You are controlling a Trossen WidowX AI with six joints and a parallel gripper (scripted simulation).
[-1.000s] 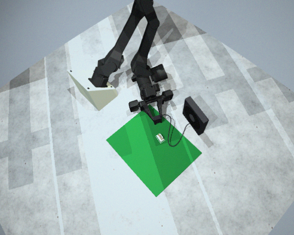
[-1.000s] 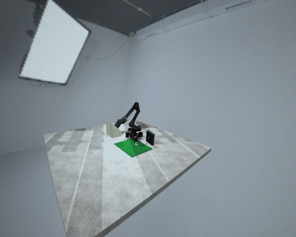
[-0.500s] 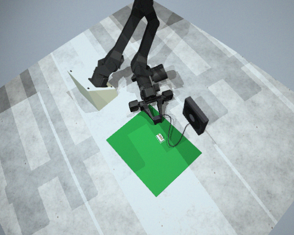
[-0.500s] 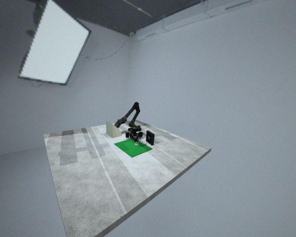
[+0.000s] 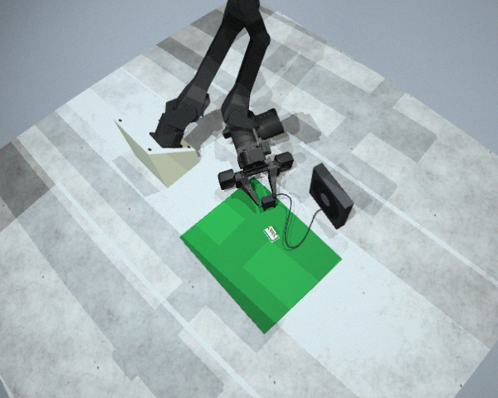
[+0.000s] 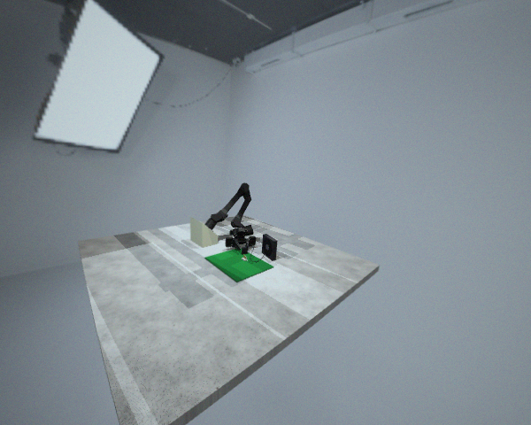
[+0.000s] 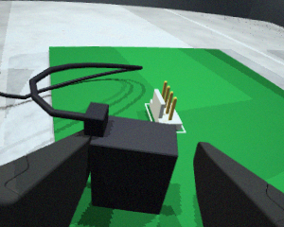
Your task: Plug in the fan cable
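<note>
From the top view, I have the black arm (image 5: 212, 55) (image 6: 233, 202) reaching in from the far side, with its pincer (image 5: 266, 200) (image 6: 243, 251) (image 7: 146, 146) over the far part of the green board (image 5: 266, 274) (image 6: 238, 269) (image 7: 227, 118). The dark plug (image 5: 268, 201) (image 7: 133, 163) sits at the pincer's right fingertip, short of the white header (image 5: 270, 233) (image 6: 244, 258) (image 7: 172, 121). Its thin cable (image 5: 287, 222) (image 7: 32, 90) loops over the right part of the board to the fan (image 5: 330, 196) (image 6: 269, 247), which stands upright to the right. To the left, a pale wedge-shaped block (image 5: 172, 167) (image 6: 201, 233) stands on the tabletop (image 5: 90, 274) (image 6: 165, 329) (image 7: 19, 28).

On my exterior view, the pincer is low over the board's far part, between the block and the fan. A bright panel (image 6: 101, 77) hangs at upper left. The plug is too small for me to make out here.

Through the wrist view, I can see the pincer is apart and clamped on nothing. The plug lies right by the left finger, perhaps touching it, while a green gap shows between the plug and the right finger. The header's gold pins (image 7: 169, 101) stand bare beyond the plug, so the plug is off them. I cannot tell whether its underside touches the board.
</note>
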